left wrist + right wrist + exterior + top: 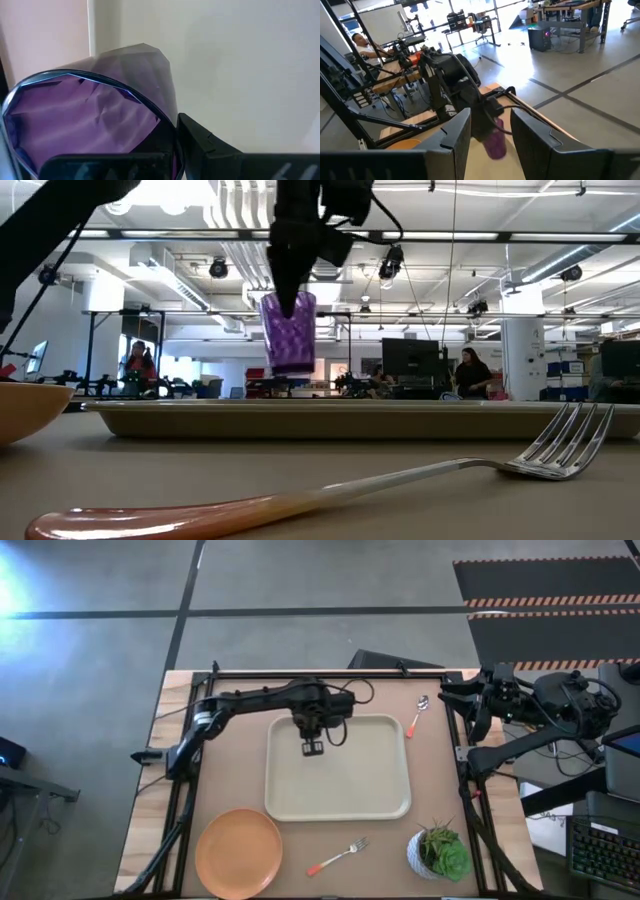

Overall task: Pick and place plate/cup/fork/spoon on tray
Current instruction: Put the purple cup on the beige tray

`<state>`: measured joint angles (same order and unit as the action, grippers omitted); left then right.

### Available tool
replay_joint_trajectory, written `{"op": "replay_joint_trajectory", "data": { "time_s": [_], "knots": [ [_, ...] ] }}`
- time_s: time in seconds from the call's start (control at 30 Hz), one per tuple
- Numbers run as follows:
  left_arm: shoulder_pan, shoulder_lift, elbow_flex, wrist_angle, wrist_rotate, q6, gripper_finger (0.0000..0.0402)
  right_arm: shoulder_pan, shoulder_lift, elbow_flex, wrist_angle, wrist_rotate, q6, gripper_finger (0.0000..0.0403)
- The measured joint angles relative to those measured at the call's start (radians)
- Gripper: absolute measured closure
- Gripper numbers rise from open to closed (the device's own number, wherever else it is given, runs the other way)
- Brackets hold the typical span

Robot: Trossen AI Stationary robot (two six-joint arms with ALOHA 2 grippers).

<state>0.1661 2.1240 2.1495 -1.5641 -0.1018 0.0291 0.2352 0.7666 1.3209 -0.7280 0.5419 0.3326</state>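
Observation:
The cream tray (pixel 375 790) lies in the middle of the table. My left gripper (pixel 312 748) hangs over the tray's far left part, shut on the purple cup (pixel 288 335), which is above the tray (pixel 400 420). The orange plate (pixel 238 852) lies at the near left, beside the tray. The fork (pixel 338 857) lies near the table's front edge, and the spoon (pixel 418 716) lies at the tray's far right corner. My right gripper (pixel 492 145) is open and empty at the table's far right edge (pixel 470 700). My left gripper holds the cup by its rim wall (pixel 167 120), with one finger (pixel 100 167) inside the cup and the other finger (pixel 205 145) outside. The fingers come from above, pointing down. The cup hangs about upright, mouth up, lifted clear of the tray.
A white pot with a green plant (pixel 438 852) stands at the near right, beside the tray's corner. The plate's rim (pixel 25 410) and the fork (pixel 560 445) lie in front of the tray in the low view. People stand in the room behind.

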Motion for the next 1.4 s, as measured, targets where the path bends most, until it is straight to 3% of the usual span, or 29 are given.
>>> {"op": "replay_joint_trajectory", "data": {
  "time_s": [0.13, 0.4, 0.53, 1.4],
  "knots": [
    [-0.001, -0.089, -0.124, 0.019, -0.002, -0.041, 0.0401, 0.0, 0.0, 0.0, 0.0, -0.001, -0.004, 0.0273],
    [0.024, -0.3, -0.536, 0.25, 0.072, -0.114, 0.0401, 0.0, 0.0, 0.0, 0.001, -0.002, -0.037, 0.0273],
    [0.038, -0.334, -0.645, 0.296, 0.093, -0.151, 0.0401, 0.0, 0.0, 0.0, 0.001, -0.002, -0.037, 0.0273],
    [0.056, -0.331, -0.655, 0.525, 0.118, -0.098, 0.0401, 0.0, 0.001, 0.0, 0.005, 0.001, -0.034, 0.0273]
  ]
}}
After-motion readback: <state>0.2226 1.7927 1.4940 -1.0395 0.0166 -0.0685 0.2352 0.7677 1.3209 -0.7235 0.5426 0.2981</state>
